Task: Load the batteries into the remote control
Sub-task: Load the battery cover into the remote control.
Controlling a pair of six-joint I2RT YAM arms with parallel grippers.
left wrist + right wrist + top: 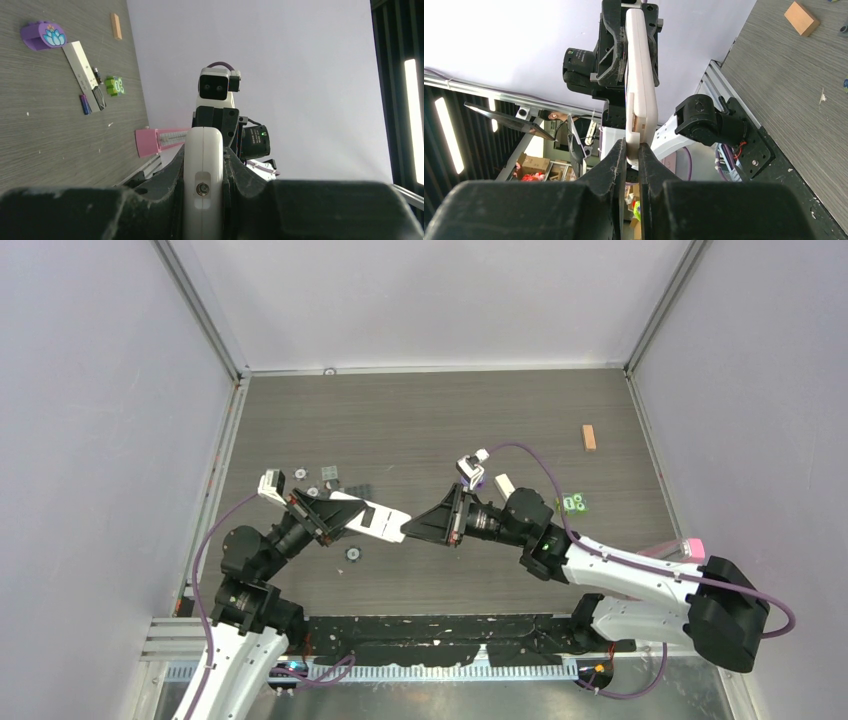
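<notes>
While the left gripper (pixel 342 512) hangs above the left half of the desk (pixel 420 410), its fingers (pixel 167 182) are clamped on the sides of a thick white remote (pixel 388 524), which is held clear of the surface and points toward the right arm. Over the middle of the desk the right gripper (pixel 412 529) meets that remote's far tip, its fingers (pixel 616 160) pressed nearly together and pinching the thin end edge. Right of them, the remote control (pixel 80 62) lies flat on the desk toward the right edge, a narrow white bar with a black end. The blue-purple battery (pixel 85 104) lies just beside that black end, and the dark battery (pixel 97 76) just beside the bar's other long side. A green piece (pixel 573 503) sits near, a tan block (pixel 589 437) farther back, and a pink object (pixel 683 546) at the right edge.
</notes>
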